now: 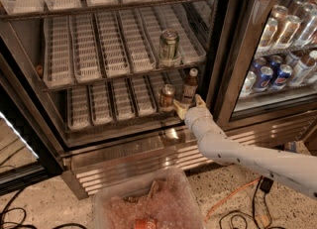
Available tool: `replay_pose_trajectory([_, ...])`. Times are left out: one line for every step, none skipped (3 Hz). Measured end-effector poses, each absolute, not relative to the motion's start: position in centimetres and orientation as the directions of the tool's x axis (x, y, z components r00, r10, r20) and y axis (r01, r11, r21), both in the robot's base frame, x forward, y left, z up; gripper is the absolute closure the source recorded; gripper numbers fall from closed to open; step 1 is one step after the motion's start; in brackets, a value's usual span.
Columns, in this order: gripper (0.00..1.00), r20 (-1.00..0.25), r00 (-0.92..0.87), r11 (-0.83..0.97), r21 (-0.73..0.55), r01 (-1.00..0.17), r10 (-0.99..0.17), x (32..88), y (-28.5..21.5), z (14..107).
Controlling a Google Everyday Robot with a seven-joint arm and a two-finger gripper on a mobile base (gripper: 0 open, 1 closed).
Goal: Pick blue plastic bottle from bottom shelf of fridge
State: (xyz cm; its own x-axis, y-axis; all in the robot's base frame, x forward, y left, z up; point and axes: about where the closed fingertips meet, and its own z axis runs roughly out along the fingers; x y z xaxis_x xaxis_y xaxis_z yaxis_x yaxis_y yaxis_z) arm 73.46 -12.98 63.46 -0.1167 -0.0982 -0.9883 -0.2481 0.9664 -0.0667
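Observation:
The blue plastic bottle point(189, 86), slim and dark-bodied with a white cap and pale label, stands upright at the right end of the bottom shelf point(114, 105) of the fridge point(224, 49). A copper-brown can point(167, 97) stands just left of it. My gripper point(190, 106) is at the shelf's front edge, just below and in front of the bottle's base. It is open, with one pale fingertip point(180, 110) near the can and the other to the bottle's right. It holds nothing.
A taller green-silver can point(169, 47) stands on the rack above. A ribbed steel sill point(133, 161) lies below the shelf. The right compartment holds several cans point(270, 77) behind glass. A clear bin point(148, 205) and cables point(237, 203) are on the floor.

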Motion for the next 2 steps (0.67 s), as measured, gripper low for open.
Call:
replay_pose_trajectory([0.35,-0.989,-0.121,0.986,-0.07,-0.151,-0.089,73.75,-14.75,63.57])
replay_pose_trajectory([0.35,-0.988,-0.127,0.993,-0.07,-0.094,-0.082,73.99,-15.68,63.57])
